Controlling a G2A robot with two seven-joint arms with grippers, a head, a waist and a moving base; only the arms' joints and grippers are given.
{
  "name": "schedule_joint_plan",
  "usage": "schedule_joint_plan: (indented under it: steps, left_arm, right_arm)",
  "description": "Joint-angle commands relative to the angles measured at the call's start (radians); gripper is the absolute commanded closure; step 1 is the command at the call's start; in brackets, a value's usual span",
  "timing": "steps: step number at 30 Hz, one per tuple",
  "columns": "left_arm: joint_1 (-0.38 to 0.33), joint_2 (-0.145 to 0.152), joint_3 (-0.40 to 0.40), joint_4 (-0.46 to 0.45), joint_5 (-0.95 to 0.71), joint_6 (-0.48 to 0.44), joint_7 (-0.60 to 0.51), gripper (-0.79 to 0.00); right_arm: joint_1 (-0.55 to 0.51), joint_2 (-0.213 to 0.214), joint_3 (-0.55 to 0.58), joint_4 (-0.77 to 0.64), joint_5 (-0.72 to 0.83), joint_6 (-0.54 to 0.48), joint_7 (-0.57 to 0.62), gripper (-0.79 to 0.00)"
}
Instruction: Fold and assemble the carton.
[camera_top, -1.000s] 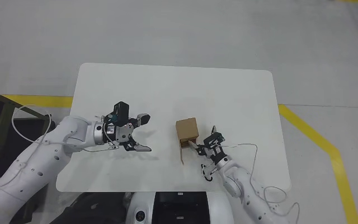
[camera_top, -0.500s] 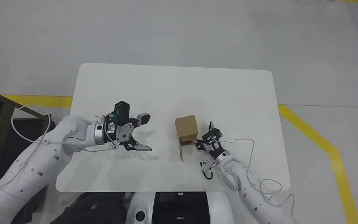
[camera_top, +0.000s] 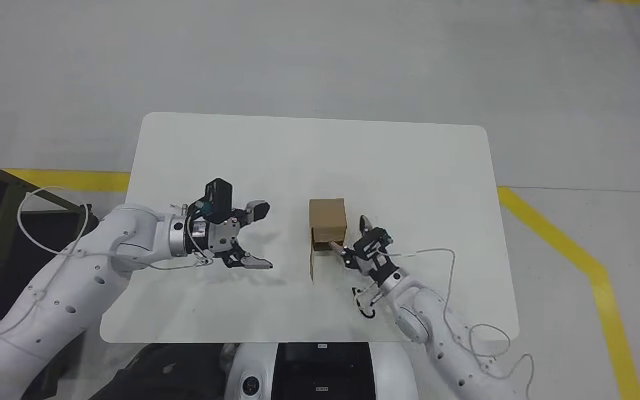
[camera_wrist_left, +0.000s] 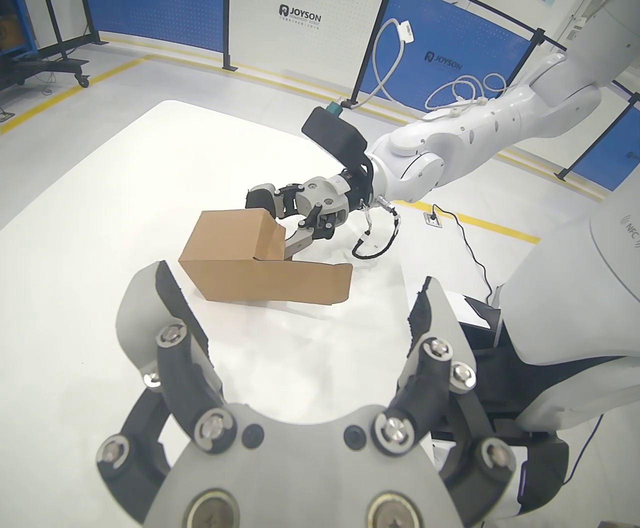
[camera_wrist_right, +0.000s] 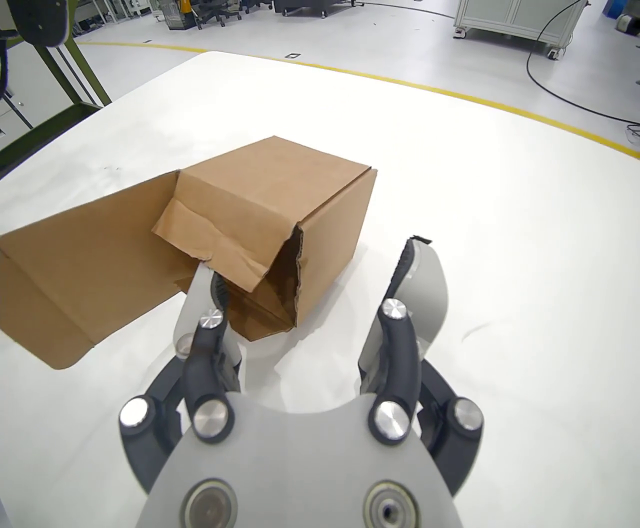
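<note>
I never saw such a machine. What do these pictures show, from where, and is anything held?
It is a robot with two arms, each ending in a two-fingered hand. One picture looks down on the white table; the other two come from cameras on the wrists. On the table stands a brown carton, partly folded, one long flap sticking out. The left hand is open, empty, apart from the carton. The right hand is open too, one finger under a creased flap at the carton's open end. Nothing is gripped.

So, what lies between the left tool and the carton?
Nothing: only bare table separates the left tool and the carton, as the top view shows.
</note>
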Motion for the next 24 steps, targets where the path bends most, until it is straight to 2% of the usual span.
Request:
schedule_joint_plan:
  steps: [1, 4, 5, 6, 8, 9, 10, 11, 12, 17, 24]
  left_arm:
    - [0.0, -0.002, 0.0, 0.0, -0.002, 0.0, -0.003, -0.785]
    - [-0.001, -0.004, -0.001, 0.0, -0.004, 0.0, -0.007, -0.785]
    - [-0.001, -0.004, -0.001, 0.001, -0.005, 0.0, -0.007, -0.785]
    - [-0.001, -0.005, -0.002, 0.002, -0.005, 0.0, -0.008, -0.785]
    - [-0.001, -0.005, -0.004, 0.004, -0.006, 0.0, -0.01, -0.785]
    - [0.0, -0.006, -0.006, 0.004, -0.008, 0.0, -0.01, -0.785]
    - [0.0, -0.006, -0.007, 0.004, -0.009, 0.0, -0.011, -0.785]
    - [0.001, -0.006, -0.009, 0.004, -0.01, 0.0, -0.012, -0.785]
    - [0.001, -0.006, -0.01, 0.004, -0.01, 0.0, -0.013, -0.785]
    - [0.003, -0.006, -0.015, 0.001, -0.016, 0.0, -0.017, -0.785]
    - [-0.004, -0.008, -0.018, 0.009, -0.012, 0.0, -0.036, -0.785]
  right_arm:
    - [0.007, -0.002, -0.003, 0.002, 0.008, -0.004, 0.021, -0.573]
    - [0.031, -0.01, -0.015, 0.022, 0.031, -0.002, 0.048, -0.56]
    - [0.04, -0.013, -0.021, 0.032, 0.039, -0.002, 0.055, -0.508]
    - [0.05, -0.016, -0.027, 0.041, 0.046, -0.001, 0.061, -0.394]
    - [0.068, -0.023, -0.037, 0.06, 0.061, 0.001, 0.072, -0.296]
    - [0.076, -0.026, -0.041, 0.068, 0.067, 0.004, 0.074, -0.182]
    - [0.082, -0.028, -0.045, 0.074, 0.071, 0.004, 0.075, -0.123]
    - [0.087, -0.03, -0.048, 0.079, 0.074, 0.003, 0.076, -0.025]
    - [0.091, -0.032, -0.051, 0.08, 0.077, 0.002, 0.077, 0.0]
    - [0.087, -0.033, -0.045, 0.06, 0.089, -0.004, 0.082, 0.0]
    - [0.029, -0.024, -0.01, -0.053, 0.162, -0.062, 0.125, 0.0]
